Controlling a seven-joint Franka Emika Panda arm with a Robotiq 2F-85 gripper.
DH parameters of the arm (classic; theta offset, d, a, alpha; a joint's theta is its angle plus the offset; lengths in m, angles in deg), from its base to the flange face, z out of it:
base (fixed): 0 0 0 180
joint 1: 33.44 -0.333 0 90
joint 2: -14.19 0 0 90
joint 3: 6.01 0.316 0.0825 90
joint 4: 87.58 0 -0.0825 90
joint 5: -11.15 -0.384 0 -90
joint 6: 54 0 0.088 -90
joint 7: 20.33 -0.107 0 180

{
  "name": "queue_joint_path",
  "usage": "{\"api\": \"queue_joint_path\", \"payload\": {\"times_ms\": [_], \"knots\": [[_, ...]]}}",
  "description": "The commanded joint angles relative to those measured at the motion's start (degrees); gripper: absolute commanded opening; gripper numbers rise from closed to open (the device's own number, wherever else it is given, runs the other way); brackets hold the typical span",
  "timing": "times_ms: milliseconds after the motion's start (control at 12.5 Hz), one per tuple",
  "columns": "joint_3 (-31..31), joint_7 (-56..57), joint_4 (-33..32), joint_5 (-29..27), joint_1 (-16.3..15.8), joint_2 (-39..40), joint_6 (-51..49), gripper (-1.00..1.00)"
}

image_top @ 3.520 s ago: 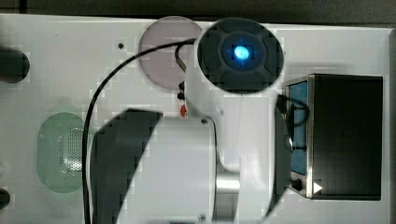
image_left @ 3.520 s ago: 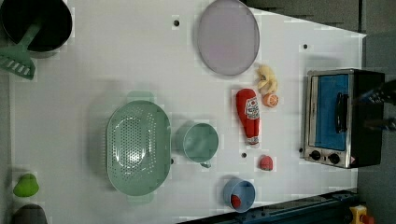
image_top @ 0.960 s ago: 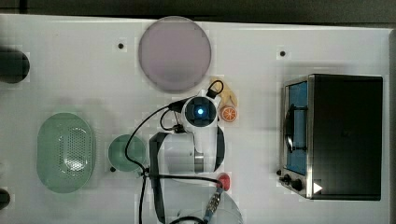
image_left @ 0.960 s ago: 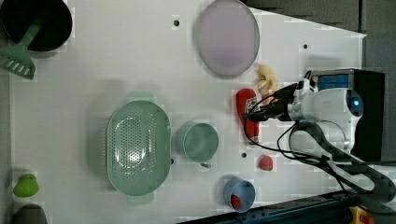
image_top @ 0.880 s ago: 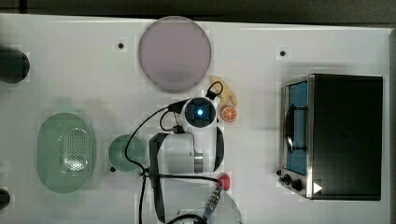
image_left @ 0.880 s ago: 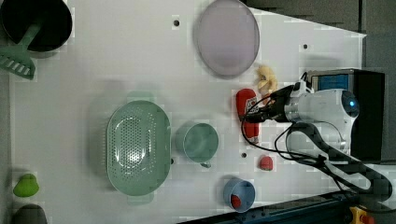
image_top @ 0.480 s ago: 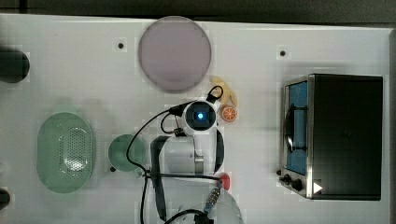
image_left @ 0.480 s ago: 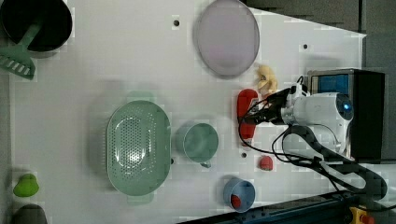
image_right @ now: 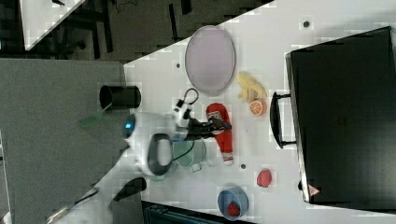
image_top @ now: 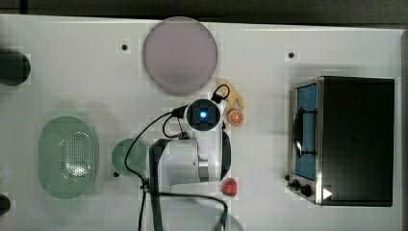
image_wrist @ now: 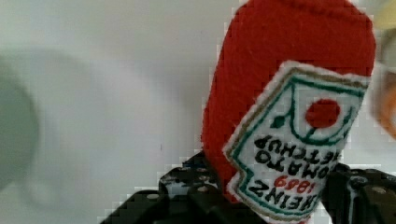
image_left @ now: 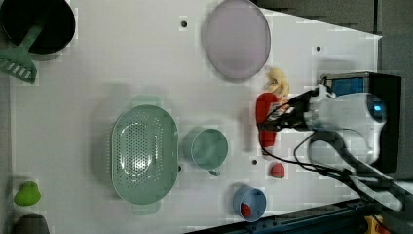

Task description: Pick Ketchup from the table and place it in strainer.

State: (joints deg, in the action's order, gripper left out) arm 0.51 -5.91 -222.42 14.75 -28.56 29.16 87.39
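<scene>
Looking at the wrist view, the pincer (image_wrist: 261, 196) clamps the Ketchup (image_wrist: 289, 116) (label upside down). Bottle's bottom edge gets cut off, and the arm hides it from the top view.

Left view: Ketchup (image_left: 266, 111) held just above table (image_left: 97, 63), right of cup (image_left: 208, 148); strainer (image_left: 144, 154) left of cup.

The Ketchup (image_wrist: 289, 93) looks like fuzzy matt red felt with a stitched cloth label; the strainer (image_left: 144, 154) is smooth translucent plastic.
</scene>
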Motion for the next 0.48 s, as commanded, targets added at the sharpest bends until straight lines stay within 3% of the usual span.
{"api": "queue_joint_path", "payload": {"times_ms": [80, 480], "knots": [[1.1, -1.4, 4.3, -0.8, -0.2, -12.1, -10.9, 0.22], [7.7, -12.9, 9.1, -2.9, -1.0, -21.0, -27.1, 0.22]]}}
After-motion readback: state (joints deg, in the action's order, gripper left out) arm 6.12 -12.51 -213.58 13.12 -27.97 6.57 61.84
